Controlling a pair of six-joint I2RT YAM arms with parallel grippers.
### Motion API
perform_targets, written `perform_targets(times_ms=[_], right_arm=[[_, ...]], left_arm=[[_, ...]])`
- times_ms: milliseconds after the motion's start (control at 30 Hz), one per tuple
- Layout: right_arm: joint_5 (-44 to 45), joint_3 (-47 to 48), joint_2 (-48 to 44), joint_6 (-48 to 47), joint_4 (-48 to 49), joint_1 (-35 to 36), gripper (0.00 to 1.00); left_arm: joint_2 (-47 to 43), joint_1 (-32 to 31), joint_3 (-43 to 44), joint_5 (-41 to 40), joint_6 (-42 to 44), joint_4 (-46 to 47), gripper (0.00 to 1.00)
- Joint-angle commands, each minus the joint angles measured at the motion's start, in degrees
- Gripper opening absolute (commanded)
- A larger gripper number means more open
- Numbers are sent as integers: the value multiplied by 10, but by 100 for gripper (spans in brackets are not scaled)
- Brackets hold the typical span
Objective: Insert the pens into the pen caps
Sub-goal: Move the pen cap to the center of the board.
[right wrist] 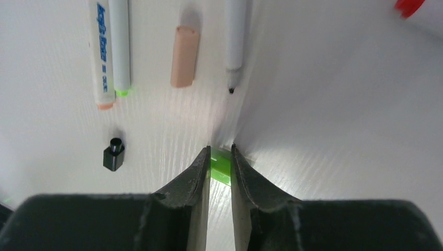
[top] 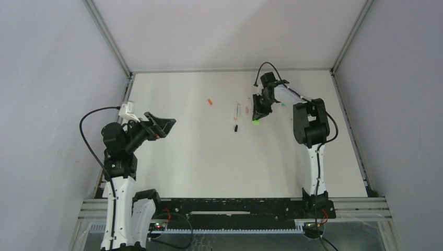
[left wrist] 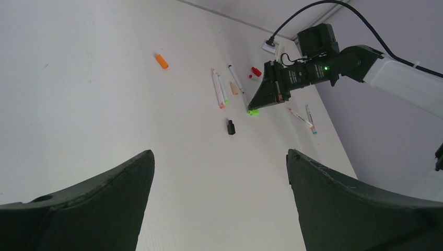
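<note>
My right gripper (right wrist: 221, 149) is shut on a green pen cap (right wrist: 220, 166), pinched between its fingertips low over the white table (top: 209, 157); it also shows as the green cap (left wrist: 253, 112) in the left wrist view. Just beyond lie two white pens (right wrist: 120, 47) side by side, one green-ended, one orange-ended, a peach cap (right wrist: 184, 56) and an uncapped black-tipped pen (right wrist: 235, 42). A black cap (right wrist: 113, 153) stands to the left. An orange cap (left wrist: 162, 61) lies apart. My left gripper (left wrist: 219, 157) hangs open and empty above the table's left side.
A red cap (left wrist: 255, 71) lies behind my right gripper. Two more pens (left wrist: 309, 116), one teal-ended, lie to its right. Grey walls and metal frame rails enclose the table on three sides.
</note>
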Motion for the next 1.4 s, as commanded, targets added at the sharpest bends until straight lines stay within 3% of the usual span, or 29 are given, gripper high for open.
perform_targets(times_ms=[0,333,800,1367], right_arm=[[-10,-32,-37,-13,0,9,27],[-39,-5,-75,-57,2,13,30],[0,227,58,-60,-57,59,38],[38,261,120,-52,-65,71,31]], left_arm=[[-7,6,-9,10,-3,12,100],[-10,6,-10,10,-3,12,100],[-12,7,-9,11,-2,13,100],[-16,12,-9,13,-4,13,100]])
